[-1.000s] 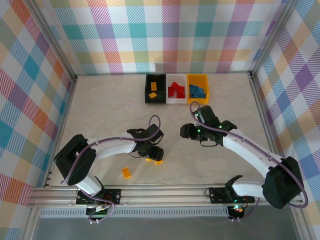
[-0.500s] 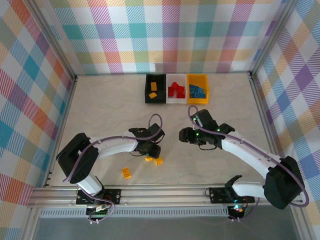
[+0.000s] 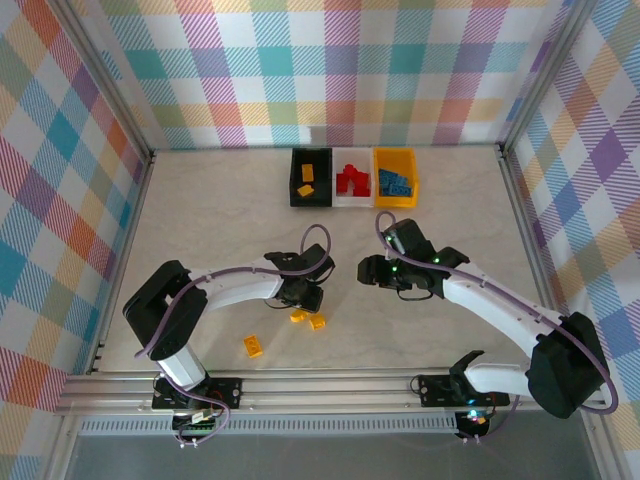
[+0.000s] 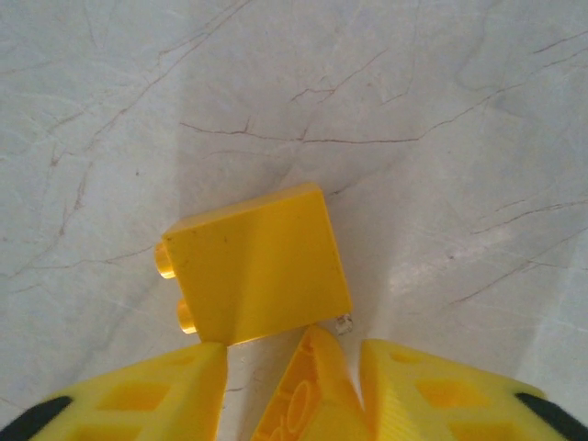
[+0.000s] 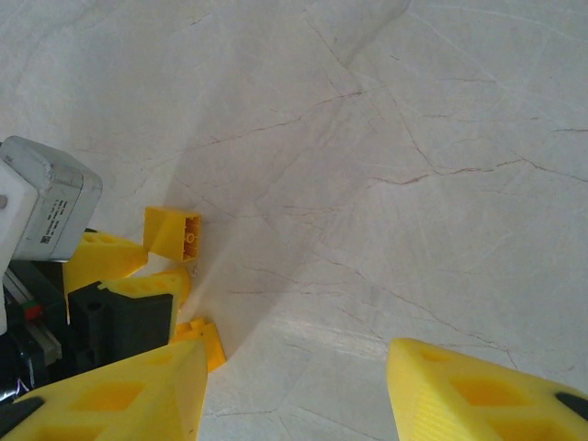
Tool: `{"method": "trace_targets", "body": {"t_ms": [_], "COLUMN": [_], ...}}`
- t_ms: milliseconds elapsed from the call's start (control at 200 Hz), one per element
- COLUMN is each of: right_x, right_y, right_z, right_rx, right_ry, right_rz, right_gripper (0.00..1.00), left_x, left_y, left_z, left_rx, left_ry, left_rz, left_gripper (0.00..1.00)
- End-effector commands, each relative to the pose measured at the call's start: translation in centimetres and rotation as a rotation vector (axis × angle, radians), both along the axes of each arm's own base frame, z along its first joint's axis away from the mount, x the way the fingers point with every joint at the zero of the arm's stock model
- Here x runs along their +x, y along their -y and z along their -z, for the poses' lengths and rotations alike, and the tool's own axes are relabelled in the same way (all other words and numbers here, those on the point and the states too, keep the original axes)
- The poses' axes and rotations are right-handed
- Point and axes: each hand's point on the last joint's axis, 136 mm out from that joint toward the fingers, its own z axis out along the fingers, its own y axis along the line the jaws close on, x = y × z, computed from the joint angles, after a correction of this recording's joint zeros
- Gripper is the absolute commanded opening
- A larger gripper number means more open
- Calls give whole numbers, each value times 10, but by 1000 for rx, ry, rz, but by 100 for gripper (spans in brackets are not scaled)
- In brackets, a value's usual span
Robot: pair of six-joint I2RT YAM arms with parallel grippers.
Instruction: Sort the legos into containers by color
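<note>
The brick (image 4: 257, 266) lies on its side, well apart from the black bin (image 3: 320, 196), on its near side. It should be light, stiff and smooth, so I would pinch the flat sides (not the studs). The left gripper (image 4: 292, 372) is released, with a second brick (image 4: 308, 400) between its fingers, unclamped as I judge. The right gripper (image 5: 296, 367) is released and empty.

A pale marble-look table top (image 3: 200, 220) with thin brown veins lies under the left gripper (image 3: 301, 306) and the right gripper (image 3: 366, 270). It is evenly lit, with only soft shadows. Beyond both grippers stands a back wall (image 3: 340, 70) of pastel plaid in pink, teal, yellow and lilac. The same plaid covers the left side wall (image 3: 50, 200), out past the left gripper, and the right side wall (image 3: 600, 180), out past the right gripper. Aluminium posts (image 3: 100, 75) mark the corners. Behind the grippers, along the near edge, runs an aluminium rail (image 3: 340, 390), and past it a grey strip (image 3: 350, 450).
</note>
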Motion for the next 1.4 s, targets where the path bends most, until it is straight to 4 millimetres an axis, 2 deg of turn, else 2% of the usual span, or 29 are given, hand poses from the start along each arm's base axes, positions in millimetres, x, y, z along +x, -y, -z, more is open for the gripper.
{"method": "trace_targets", "body": {"t_ms": [0,75,265,395,525,700,845,935,1000,1115,1250,1395], "right_x": [5,5,8,9,10,13,16,18,18,14,3,-14], "right_y": [-8,-8,-9,-12,-12,-14,-17,-19,-21,-28,-52,-79], "right_z": [-8,-7,-7,-9,-12,-12,-10,-9,-9,-5,3,18], "right_rx": [33,31,34,41,40,34,31,24,28,54,104,36], "right_ry": [23,24,30,36,47,52,49,51,44,25,-3,-9], "right_rz": [-3,-1,1,-3,-6,-16,-26,-34,-47,-86,-200,-341], "right_gripper": [55,55,55,55,55,55,55,55,55,58,65,67], "left_x": [-12,-13,-9,-3,10,45,92,120,128,114,73,30], "left_y": [-17,-19,-25,-31,-37,-37,-17,0,5,-6,-35,-61], "left_z": [20,19,4,-14,-41,-78,-109,-117,-114,-93,-72,-56], "left_rx": [93,100,117,125,112,36,-55,-90,-74,-31,-12,-25], "left_ry": [-45,-45,-11,19,62,117,177,185,166,113,57,5], "left_rz": [14,12,9,8,-4,-37,-40,-30,-13,-9,-50,-87], "left_gripper": [33,27,26,27,27,27,27,27,31,44,50,57]}}
